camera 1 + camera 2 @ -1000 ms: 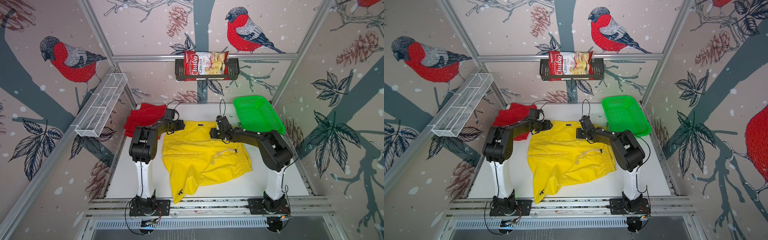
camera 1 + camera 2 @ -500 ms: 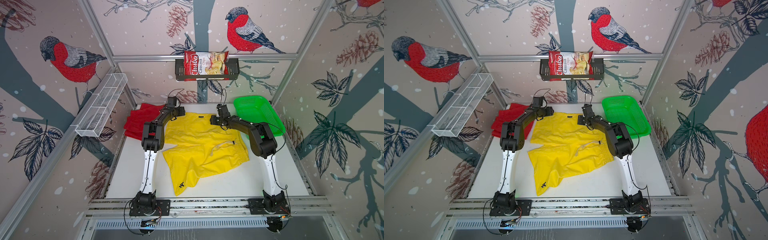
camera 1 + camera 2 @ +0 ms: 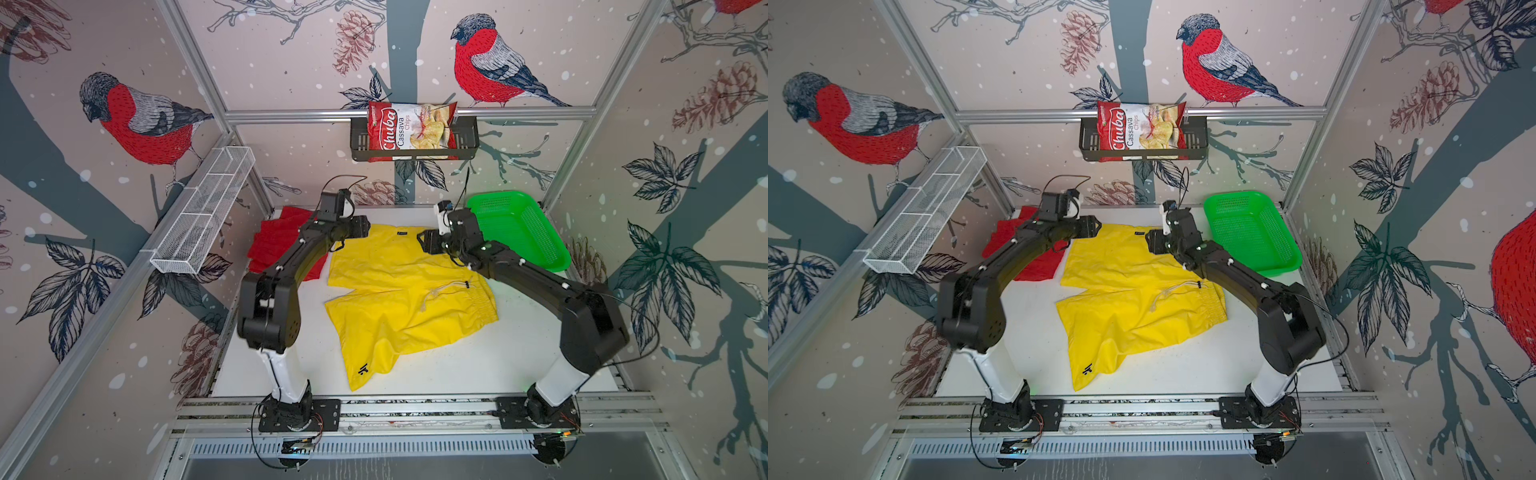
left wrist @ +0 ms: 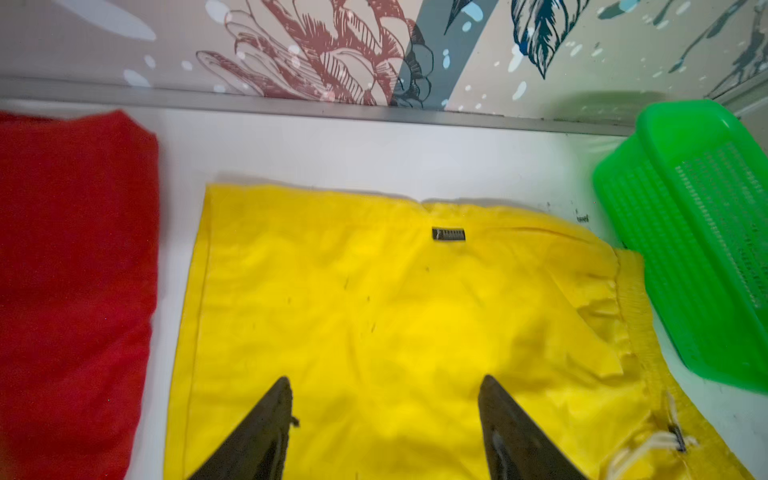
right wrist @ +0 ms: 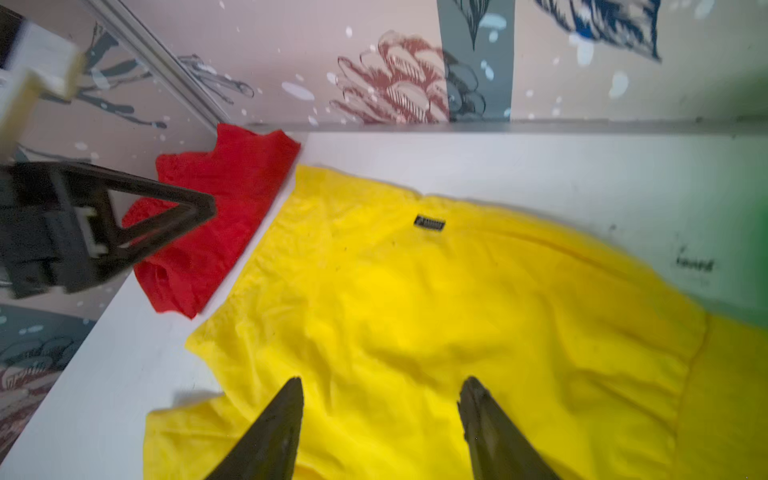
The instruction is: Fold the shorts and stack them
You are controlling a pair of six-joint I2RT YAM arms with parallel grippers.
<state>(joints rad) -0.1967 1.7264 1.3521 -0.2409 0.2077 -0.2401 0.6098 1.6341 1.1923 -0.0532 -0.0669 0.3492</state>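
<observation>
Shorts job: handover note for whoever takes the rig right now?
Left gripper: open, empty, over the yellow shorts.
Right gripper: open, empty, over the same pair.
Red shorts: back left corner, look folded.
Yellow: spread mid-table beside the red, near leg rumpled, waistband toward the green basket.
Done: red apparently folded.
Left: fold the yellow, then stack the two.

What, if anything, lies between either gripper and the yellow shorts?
Nothing visible. The left gripper and right gripper, both open, hang directly over the yellow shorts; the red shorts and green basket lie off to the sides.
</observation>
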